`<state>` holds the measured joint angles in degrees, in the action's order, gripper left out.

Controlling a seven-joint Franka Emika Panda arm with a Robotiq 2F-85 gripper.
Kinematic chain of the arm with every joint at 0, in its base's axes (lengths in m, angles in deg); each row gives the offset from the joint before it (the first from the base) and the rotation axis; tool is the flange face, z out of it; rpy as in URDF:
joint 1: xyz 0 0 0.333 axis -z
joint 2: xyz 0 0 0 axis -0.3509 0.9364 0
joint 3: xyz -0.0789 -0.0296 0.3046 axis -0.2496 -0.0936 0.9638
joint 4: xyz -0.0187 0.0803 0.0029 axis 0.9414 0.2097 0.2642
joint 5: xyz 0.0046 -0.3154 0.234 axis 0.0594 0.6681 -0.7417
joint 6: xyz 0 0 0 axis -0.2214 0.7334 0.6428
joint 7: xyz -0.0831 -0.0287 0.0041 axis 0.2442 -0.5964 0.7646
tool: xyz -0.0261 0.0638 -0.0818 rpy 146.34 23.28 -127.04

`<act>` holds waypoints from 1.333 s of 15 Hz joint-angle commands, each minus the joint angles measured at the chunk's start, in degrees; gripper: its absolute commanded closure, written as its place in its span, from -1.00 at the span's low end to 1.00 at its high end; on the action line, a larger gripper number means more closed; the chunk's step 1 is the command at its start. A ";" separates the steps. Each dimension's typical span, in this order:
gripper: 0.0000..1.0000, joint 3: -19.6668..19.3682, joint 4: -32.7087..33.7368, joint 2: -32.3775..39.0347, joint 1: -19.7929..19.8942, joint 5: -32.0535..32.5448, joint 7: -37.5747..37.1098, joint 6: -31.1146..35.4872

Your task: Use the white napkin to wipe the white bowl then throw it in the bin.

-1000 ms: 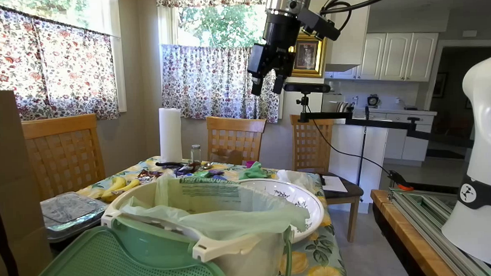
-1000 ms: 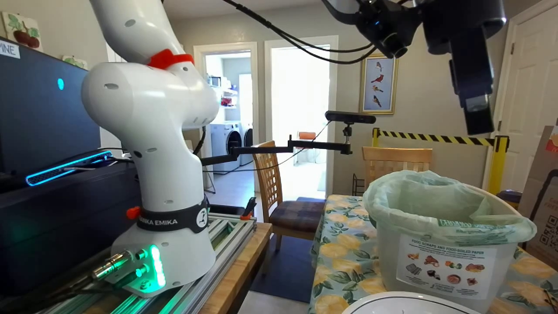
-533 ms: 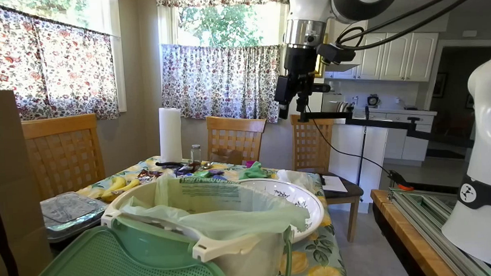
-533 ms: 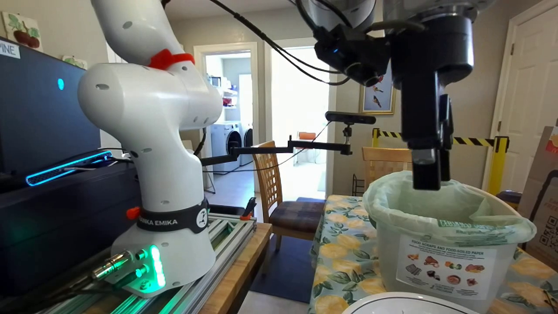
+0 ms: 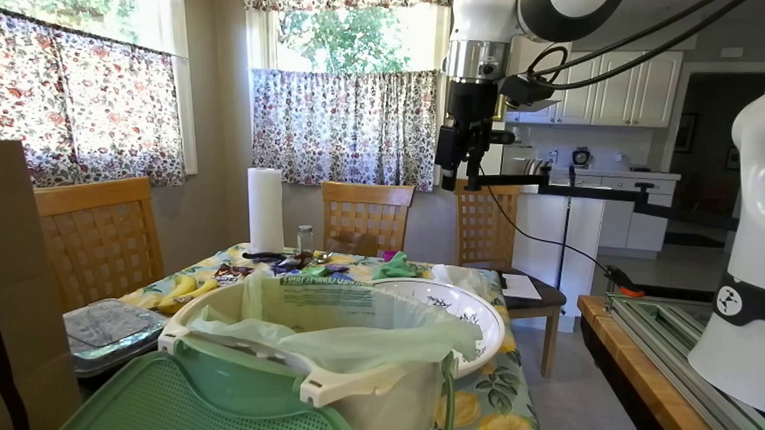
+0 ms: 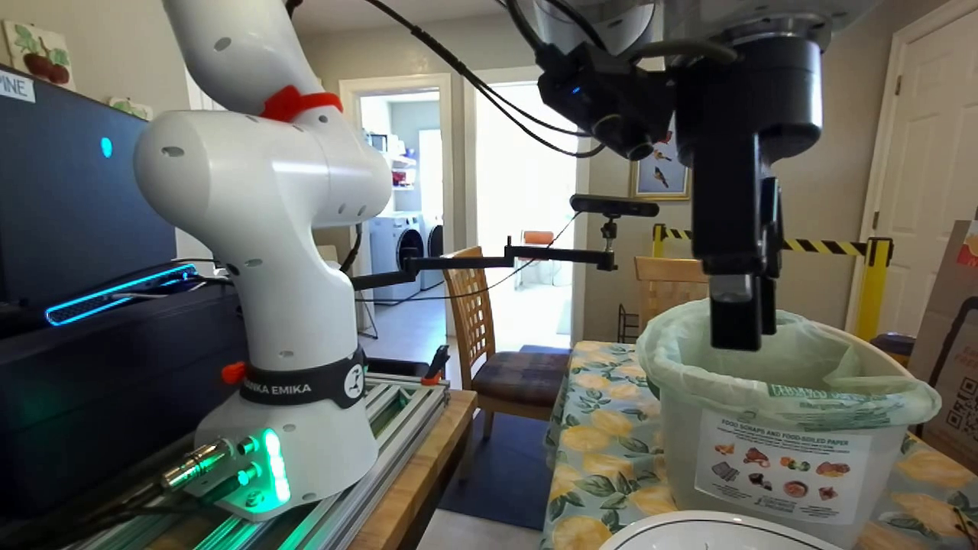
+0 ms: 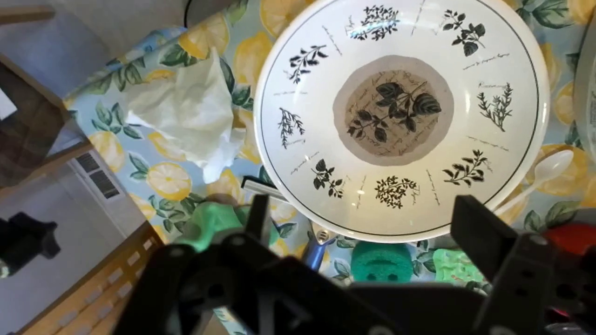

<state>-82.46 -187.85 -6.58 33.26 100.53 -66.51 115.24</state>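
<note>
The white napkin (image 7: 186, 111) lies crumpled on the table beside the white bowl in the wrist view; it also shows in an exterior view (image 5: 464, 279). The white bowl (image 7: 302, 114) has dark herb drawings; it shows in both exterior views (image 5: 485, 326) (image 6: 710, 531). The pale green bin (image 6: 680, 451), with a translucent liner over its rim, stands beside the bowl; it also shows in an exterior view (image 5: 395, 399). My gripper (image 7: 361, 207) is open and empty, pointing down high above the table; it shows in both exterior views (image 5: 460, 182) (image 6: 752, 328).
A green glove (image 7: 212, 221), a blue-handled tool (image 7: 315, 255), a green sponge (image 7: 382, 263) and a white spoon (image 7: 551, 165) lie round the bowl. A paper towel roll (image 5: 265, 209), bananas (image 5: 185, 292) and a foil tray (image 5: 116, 332) stand on the table. A camera arm (image 6: 561, 256) reaches toward the table.
My gripper has come down. It has moved right in an exterior view and left in an exterior view, mostly in the earlier half second. The napkin, bowl and bin have not moved.
</note>
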 commanded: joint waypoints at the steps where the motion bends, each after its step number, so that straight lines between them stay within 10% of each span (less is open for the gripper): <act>1: -1.00 -0.59 -2.94 2.33 0.98 6.00 5.19 8.52; 11: -1.00 -2.23 -7.39 11.46 15.30 31.82 -3.09 37.23; 20: -1.00 -3.10 -6.70 13.93 17.15 31.73 -1.87 38.30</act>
<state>-85.07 -195.16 6.24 50.10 132.19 -69.02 152.97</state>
